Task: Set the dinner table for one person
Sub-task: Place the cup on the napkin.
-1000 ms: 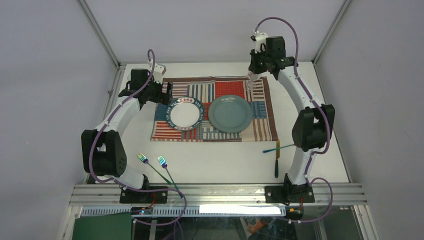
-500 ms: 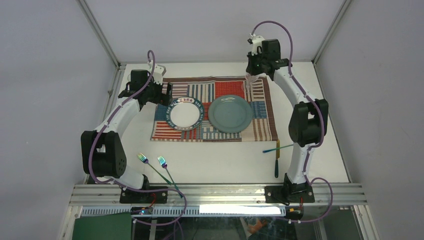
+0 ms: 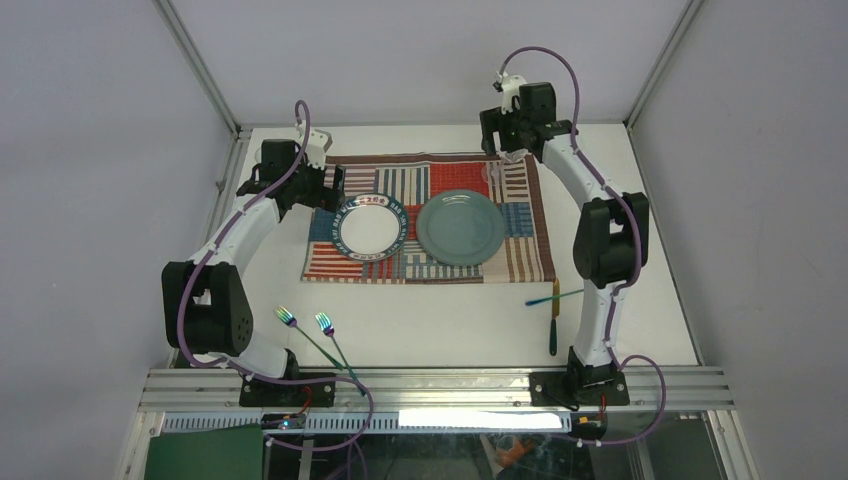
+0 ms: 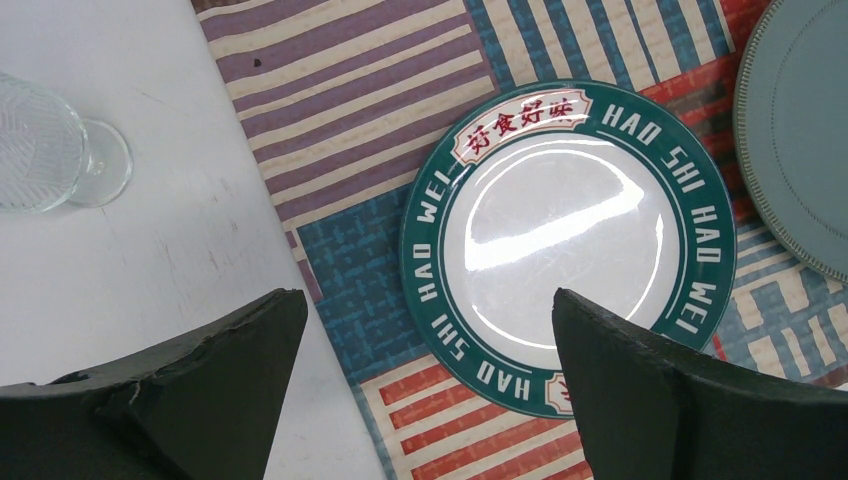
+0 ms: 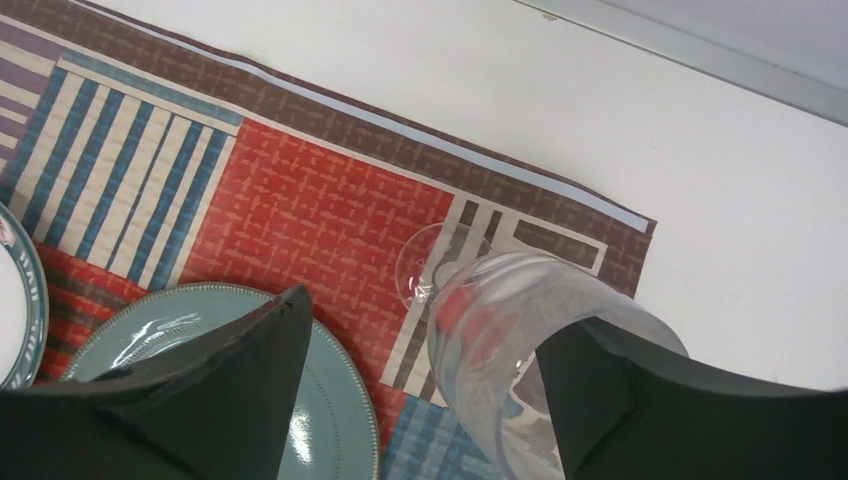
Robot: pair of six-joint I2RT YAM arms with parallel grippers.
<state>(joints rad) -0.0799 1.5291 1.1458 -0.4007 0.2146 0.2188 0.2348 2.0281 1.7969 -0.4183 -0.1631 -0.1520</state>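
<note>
Since a second ago, the right end effector (image 5: 420, 320) has let go of the clear glass (image 5: 500, 340). Its fingers are now spread on either side of the glass, which stands on the placemat's (image 3: 520, 255) 1 o'clock corner. We see the left end effector (image 4: 428, 300) released above the green-rimmed plate (image 4: 560, 240), and the white bench (image 3: 450, 320) beneath both arms carries the placemat toward its 12 o'clock edge.
</note>
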